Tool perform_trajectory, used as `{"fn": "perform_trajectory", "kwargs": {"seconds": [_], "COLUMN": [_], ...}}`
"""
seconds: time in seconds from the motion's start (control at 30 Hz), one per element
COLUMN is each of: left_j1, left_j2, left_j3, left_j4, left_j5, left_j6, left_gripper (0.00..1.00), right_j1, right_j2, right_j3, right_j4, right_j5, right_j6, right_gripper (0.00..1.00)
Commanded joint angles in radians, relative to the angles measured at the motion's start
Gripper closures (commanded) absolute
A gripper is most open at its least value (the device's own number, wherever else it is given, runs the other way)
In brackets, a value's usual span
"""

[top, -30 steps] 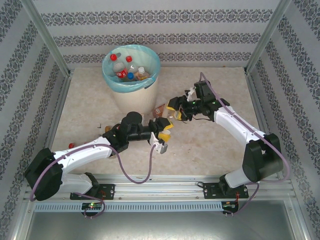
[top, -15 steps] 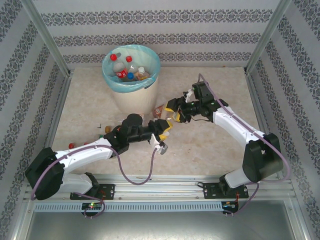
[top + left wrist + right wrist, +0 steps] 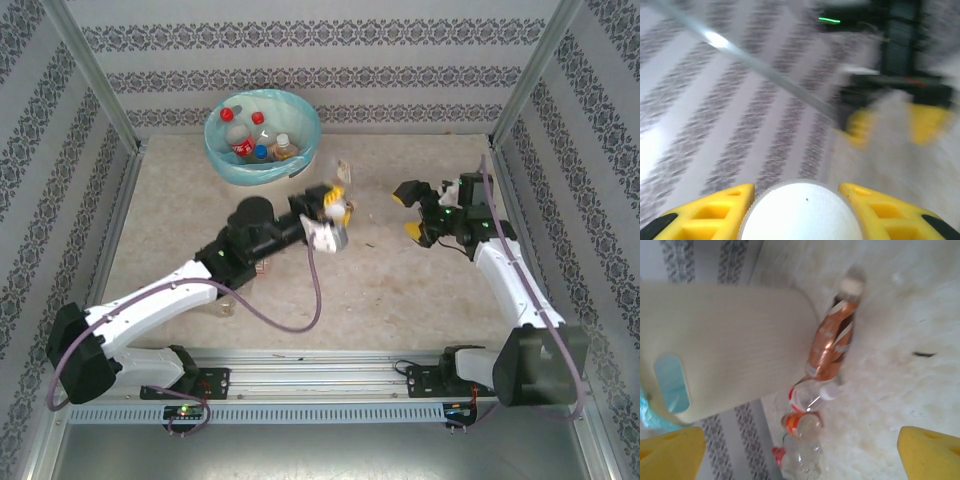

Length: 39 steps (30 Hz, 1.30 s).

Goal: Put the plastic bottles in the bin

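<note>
Carrying step: the left claw [image 3: 328, 203], mid-frame, is clenched on a white-capped bottle [image 3: 802, 212], just lower right of the bin [image 3: 216, 150]. Next, I judge, it must reach over the rim and let go. The right claw [image 3: 410, 212], at right, gapes empty.

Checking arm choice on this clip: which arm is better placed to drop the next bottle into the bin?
Left. The left gripper is closed on a white-capped bottle and sits close beside the bin. The right gripper is open, empty, and farther off to the right.
</note>
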Motion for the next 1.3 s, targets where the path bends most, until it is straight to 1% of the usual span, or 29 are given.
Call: {"fn": "perform_trajectory", "kwargs": {"seconds": [0.0,0.07,0.1,0.17,0.2,0.27,0.33,0.4,0.43,0.5,0.57,0.67,0.9,0.93,0.97,1.0,1.07,1.17,1.2,1.23,1.27], "left_j1": [0.070,0.140,0.184,0.267,0.308,0.375,0.439,0.491,0.504,0.525,0.525,0.525,0.525,0.526,0.526,0.526,0.534,0.561,0.570,0.584,0.593], "left_j2": [0.039,0.088,0.114,0.164,0.195,0.270,0.380,0.491,0.529,0.601,0.659,0.737,0.800,0.803,0.801,0.796,0.777,0.737,0.723,0.705,0.687], "left_j3": [0.278,0.417,0.484,0.586,0.633,0.737,0.887,1.017,1.055,1.085,1.115,1.184,1.153,1.135,1.110,1.073,0.996,0.880,0.850,0.811,0.775], "left_j4": [-0.194,-0.301,-0.353,-0.428,-0.460,-0.543,-0.671,-0.767,-0.791,-0.782,-0.791,-0.850,-0.862,-0.849,-0.826,-0.791,-0.724,-0.620,-0.592,-0.556,-0.518], "left_j5": [-0.209,-0.217,-0.196,-0.106,-0.039,0.091,0.157,0.227,0.244,0.309,0.294,0.237,0.150,0.141,0.141,0.145,0.143,0.115,0.113,0.115,0.126], "left_j6": [-0.398,-0.547,-0.628,-0.758,-0.806,-0.869,-0.946,-0.998,-1.015,-1.029,-1.022,-1.016,-0.968,-0.957,-0.945,-0.936,-0.939,-0.991,-1.010,-1.034,-1.053], "left_gripper": [1.00,1.00,1.00,1.00,1.00,1.00,1.00,1.00,1.00,1.00,1.00,1.00,1.00,0.96,0.87,0.83,0.82,0.82,0.80,0.69,0.55], "right_j1": [0.002,0.002,0.002,0.002,0.002,0.004,0.009,0.016,0.020,0.029,0.033,0.035,0.066,0.076,0.083,0.093,0.112,0.144,0.151,0.159,0.166], "right_j2": [-0.048,-0.048,-0.041,-0.027,-0.022,-0.012,-0.003,-0.002,-0.007,-0.019,-0.018,0.003,0.072,0.086,0.093,0.104,0.123,0.149,0.156,0.163,0.172], "right_j3": [-0.013,-0.033,-0.045,-0.057,-0.062,-0.076,-0.086,-0.096,-0.104,-0.127,-0.148,-0.167,-0.152,-0.148,-0.144,-0.140,-0.132,-0.122,-0.119,-0.116,-0.115], "right_j4": [-0.057,-0.027,-0.016,-0.010,-0.009,0.013,0.017,0.010,0.009,0.007,0.012,0.032,0.054,0.059,0.063,0.069,0.071,0.075,0.076,0.079,0.085], "right_j5": [0.051,0.029,0.015,0.009,0.007,-0.016,-0.034,-0.046,-0.048,-0.029,-0.018,-0.037,-0.025,-0.026,-0.026,-0.023,-0.013,-0.005,-0.002,0.001,0.003], "right_j6": [-0.080,-0.071,-0.067,-0.069,-0.069,-0.067,-0.072,-0.085,-0.090,-0.105,-0.111,-0.105,-0.116,-0.113,-0.112,-0.111,-0.111,-0.107,-0.107,-0.104,-0.100], "right_gripper": [0.02,0.02,0.02,0.02,0.02,0.02,0.02,0.02,0.02,0.02,0.02,0.02,0.02,0.02,0.02,0.02,0.02,0.02,0.02,0.02,0.02]}}
